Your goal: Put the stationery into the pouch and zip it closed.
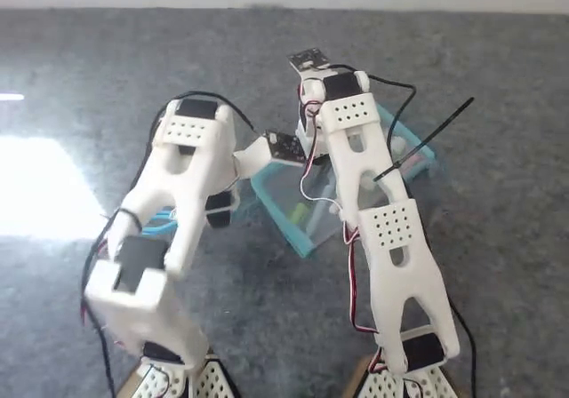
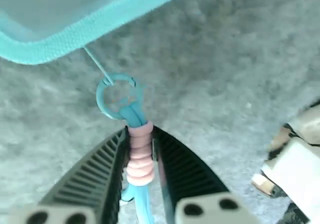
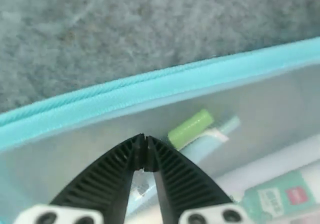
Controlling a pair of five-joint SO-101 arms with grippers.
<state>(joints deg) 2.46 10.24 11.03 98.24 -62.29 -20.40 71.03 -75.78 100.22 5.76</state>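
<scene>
The pouch [image 1: 293, 204] is clear with teal trim and lies on the grey table between the two arms. My left gripper [image 2: 141, 134] is shut on the pink-beaded teal pull cord [image 2: 139, 154], which runs through the teal ring [image 2: 116, 96] to the pouch corner [image 2: 60, 39]. My right gripper [image 3: 145, 145] is shut, its tips against the clear face of the pouch just inside the teal zip edge [image 3: 200, 79]. Under that face lie a green-capped pen [image 3: 192, 126] and a white labelled tube [image 3: 280, 194]. Whether the film is pinched is not visible.
Grey speckled tabletop [image 1: 107, 60] lies all around the pouch. The left arm [image 1: 191, 167] and right arm [image 1: 360, 140] overhang the pouch from the near side. A thin black rod [image 1: 436, 131] sticks out beside the right arm. A white and black robot part [image 2: 295, 159] sits nearby.
</scene>
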